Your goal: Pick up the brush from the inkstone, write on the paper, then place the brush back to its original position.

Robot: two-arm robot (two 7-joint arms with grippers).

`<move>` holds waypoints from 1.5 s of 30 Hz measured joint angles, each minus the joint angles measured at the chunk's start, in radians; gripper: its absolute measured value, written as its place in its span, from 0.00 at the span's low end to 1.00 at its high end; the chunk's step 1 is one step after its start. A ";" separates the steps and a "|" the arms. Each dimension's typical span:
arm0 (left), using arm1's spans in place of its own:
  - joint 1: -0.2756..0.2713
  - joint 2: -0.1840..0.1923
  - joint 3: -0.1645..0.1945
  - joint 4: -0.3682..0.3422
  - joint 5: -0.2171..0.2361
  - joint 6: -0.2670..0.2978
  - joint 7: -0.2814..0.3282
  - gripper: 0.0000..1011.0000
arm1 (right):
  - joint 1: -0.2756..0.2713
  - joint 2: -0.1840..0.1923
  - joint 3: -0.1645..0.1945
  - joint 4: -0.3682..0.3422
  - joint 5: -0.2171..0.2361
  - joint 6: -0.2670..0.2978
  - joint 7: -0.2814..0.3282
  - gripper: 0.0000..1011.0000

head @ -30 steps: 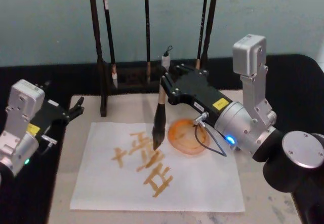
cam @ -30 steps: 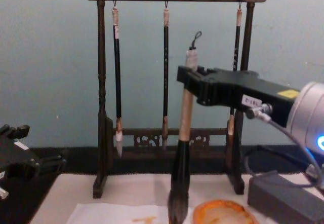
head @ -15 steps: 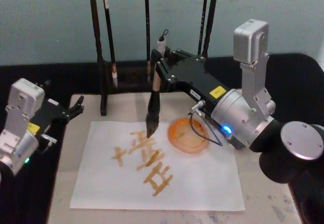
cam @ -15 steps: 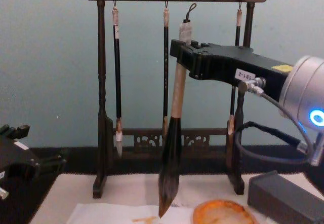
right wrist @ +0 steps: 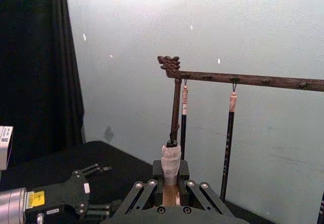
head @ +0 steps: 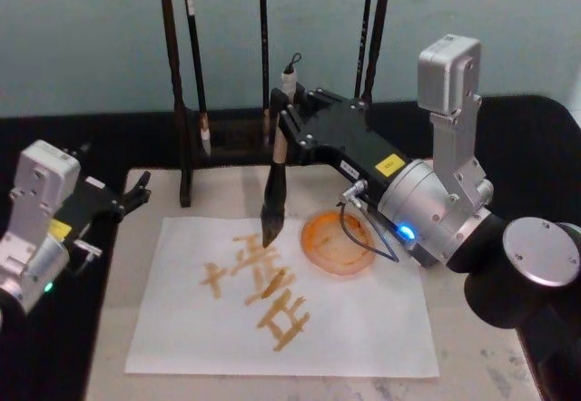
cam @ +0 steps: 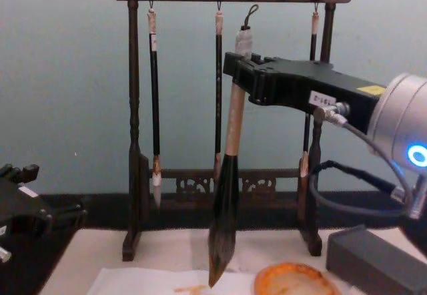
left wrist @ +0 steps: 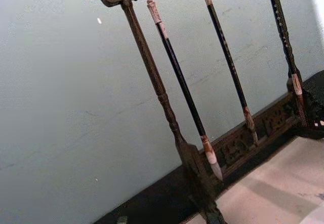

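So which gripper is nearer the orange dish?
Right. The right gripper holds the brush over the paper beside the dish; the left gripper sits far off, past the paper's left edge.

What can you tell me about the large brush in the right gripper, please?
The brush has a white end cap with a dark loop, a pale tan upper handle, a black lower section and a pointed bristle head. It hangs tilted, tip down over the paper by the orange strokes; the right gripper clamps its upper handle.
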 joint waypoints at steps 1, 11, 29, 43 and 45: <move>0.000 0.000 0.000 0.000 0.000 0.000 0.000 1.00 | 0.000 0.000 0.000 0.000 0.000 0.000 0.000 0.17; 0.000 0.000 0.000 0.000 0.000 0.000 0.000 1.00 | 0.001 0.001 -0.001 0.000 0.000 -0.001 -0.001 0.17; 0.000 0.000 0.000 0.000 0.000 0.000 0.000 1.00 | -0.037 -0.051 0.169 -0.093 0.282 0.123 -0.031 0.17; 0.000 0.000 0.000 0.000 0.000 0.000 0.000 1.00 | -0.193 -0.031 0.373 -0.176 0.548 0.315 -0.201 0.17; 0.000 0.000 0.000 0.000 0.000 0.000 0.000 1.00 | -0.205 -0.036 0.394 -0.167 0.572 0.319 -0.216 0.17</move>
